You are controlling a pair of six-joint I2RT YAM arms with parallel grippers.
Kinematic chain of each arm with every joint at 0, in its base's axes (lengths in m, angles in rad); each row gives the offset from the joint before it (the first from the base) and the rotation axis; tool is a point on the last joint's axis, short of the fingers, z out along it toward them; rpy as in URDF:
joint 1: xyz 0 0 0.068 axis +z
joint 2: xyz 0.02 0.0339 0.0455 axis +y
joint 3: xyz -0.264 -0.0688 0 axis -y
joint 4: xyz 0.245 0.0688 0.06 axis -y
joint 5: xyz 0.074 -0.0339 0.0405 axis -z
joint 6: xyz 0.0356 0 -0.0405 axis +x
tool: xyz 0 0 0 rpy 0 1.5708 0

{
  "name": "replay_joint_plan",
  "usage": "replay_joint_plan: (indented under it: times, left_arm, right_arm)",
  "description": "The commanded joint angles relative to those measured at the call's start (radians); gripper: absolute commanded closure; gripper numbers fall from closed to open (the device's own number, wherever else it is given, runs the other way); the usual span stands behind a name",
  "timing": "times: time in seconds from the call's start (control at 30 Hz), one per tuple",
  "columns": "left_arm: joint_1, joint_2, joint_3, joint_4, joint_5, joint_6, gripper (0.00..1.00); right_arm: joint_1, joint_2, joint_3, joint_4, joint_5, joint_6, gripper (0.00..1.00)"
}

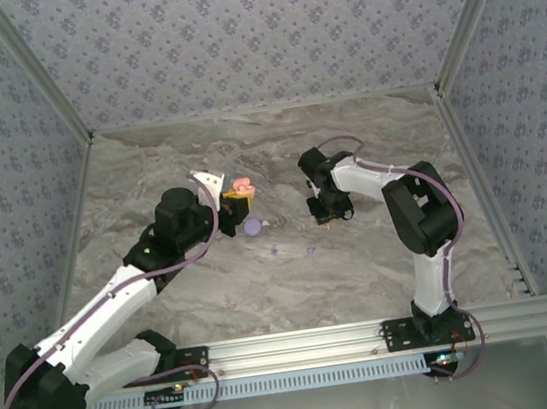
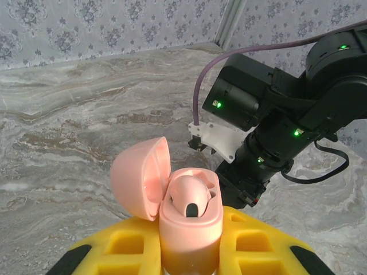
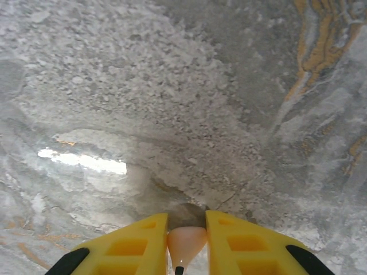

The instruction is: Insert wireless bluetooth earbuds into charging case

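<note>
Case [image 2: 190, 223] open in left gripper [image 2: 189, 249], earbud [image 3: 187, 245] pinched in right gripper [image 3: 187, 229]

Top view: high and behind, looking down over the marble table [image 1: 363, 273]. Left wrist camera faces across it, close, catching the right arm [image 2: 269, 103] — shared with top. Right wrist — near, straight down at the same table.

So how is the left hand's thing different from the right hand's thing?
The left hand holds a charging case; the right hand pinches an earbud. The case is bigger than that earbud. The case stands open with another earbud seated inside; the pinched earbud is one solid piece. Both are pink, between yellow fingers.
</note>
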Motion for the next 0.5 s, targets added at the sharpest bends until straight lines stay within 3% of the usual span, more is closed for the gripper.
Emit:
replay_joint_plan:
  times: [0.0,0.27,0.47]
  left_arm:
    - [0.007,0.010,-0.004,0.042,0.009,-0.007,0.86]
    - [0.006,0.019,-0.004,0.047,0.009,-0.007,0.85]
    - [0.006,0.016,-0.008,0.046,0.007,-0.007,0.85]
  right_arm:
    - [-0.001,-0.007,-0.002,-0.004,-0.032,-0.062,0.76]
    - [0.002,0.037,0.034,-0.061,-0.003,-0.113,0.70]
    - [0.009,0.033,0.042,-0.080,-0.006,-0.052,0.61]
